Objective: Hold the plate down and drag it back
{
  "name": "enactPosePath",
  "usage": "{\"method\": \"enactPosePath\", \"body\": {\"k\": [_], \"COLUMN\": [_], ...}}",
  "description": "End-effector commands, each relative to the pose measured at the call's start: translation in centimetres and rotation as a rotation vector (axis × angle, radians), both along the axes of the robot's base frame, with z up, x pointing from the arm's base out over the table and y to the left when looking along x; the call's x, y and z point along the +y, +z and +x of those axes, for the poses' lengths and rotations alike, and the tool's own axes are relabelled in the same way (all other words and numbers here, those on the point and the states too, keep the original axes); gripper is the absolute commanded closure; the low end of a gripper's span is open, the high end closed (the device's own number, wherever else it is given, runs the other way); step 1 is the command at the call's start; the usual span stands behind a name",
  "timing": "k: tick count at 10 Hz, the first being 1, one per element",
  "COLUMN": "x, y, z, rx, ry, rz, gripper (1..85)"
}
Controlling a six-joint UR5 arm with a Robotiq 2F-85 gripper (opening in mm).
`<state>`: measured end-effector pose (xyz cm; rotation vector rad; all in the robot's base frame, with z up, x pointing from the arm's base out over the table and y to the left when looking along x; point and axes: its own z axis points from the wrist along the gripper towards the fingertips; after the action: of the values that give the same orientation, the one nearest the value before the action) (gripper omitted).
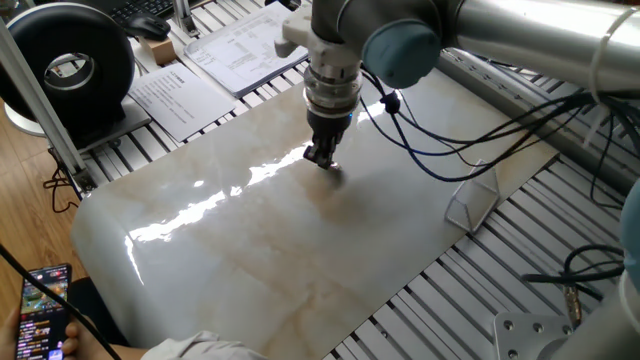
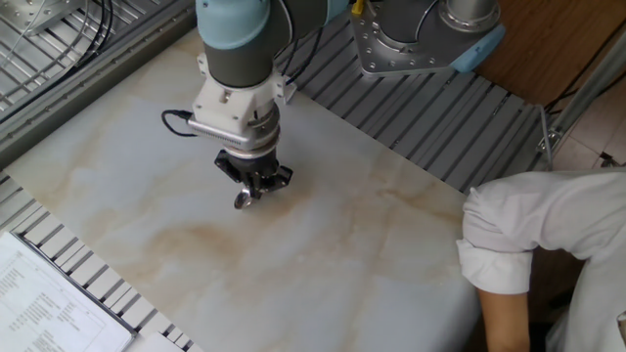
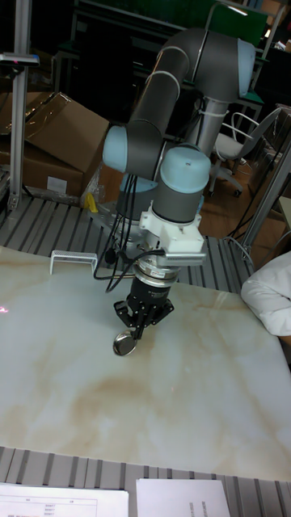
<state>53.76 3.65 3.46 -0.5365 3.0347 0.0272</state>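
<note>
I judge I'm in the middle of the drag: my gripper holds the plate pinched in its fingertips, tilted over the marble slab toward the side where the arm is mounted. The fingers look drawn close together, though I cannot tell whether they're fully clenched. Next I need a steady grip while pulling back, since the plate, a small shiny silver disc with a darker centre, could slip out on that glossy surface.
</note>
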Motion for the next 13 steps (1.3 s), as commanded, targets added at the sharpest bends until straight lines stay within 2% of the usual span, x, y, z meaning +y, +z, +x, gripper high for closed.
{"method": "enactPosePath", "body": {"k": [1,2,3,4,6,8,10,11,12,13], "x": [3.2,5.2,6.3,6.8,6.7,7.0,9.0,9.8,9.6,9.7], "y": [-0.3,-0.7,-0.9,-0.7,-0.4,-0.4,-1.7,-1.8,-1.6,-1.4], "z": [2.4,4.0,4.8,5.2,4.2,4.3,5.9,6.1,6.1,6.0], "rx": [-0.035,-0.044,-0.044,-0.036,0.003,-0.001,-0.01,-0.001,0.004,0.003], "ry": [0.014,0.01,0.004,-0.005,-0.012,-0.004,-0.04,-0.075,-0.073,-0.049], "rz": [0.073,0.091,0.089,0.062,0.045,0.057,0.089,0.088,0.058,0.055], "gripper": [84.7,84.7,84.7,84.7,84.7,84.7,84.7,79.3,58.0,27.7]}}
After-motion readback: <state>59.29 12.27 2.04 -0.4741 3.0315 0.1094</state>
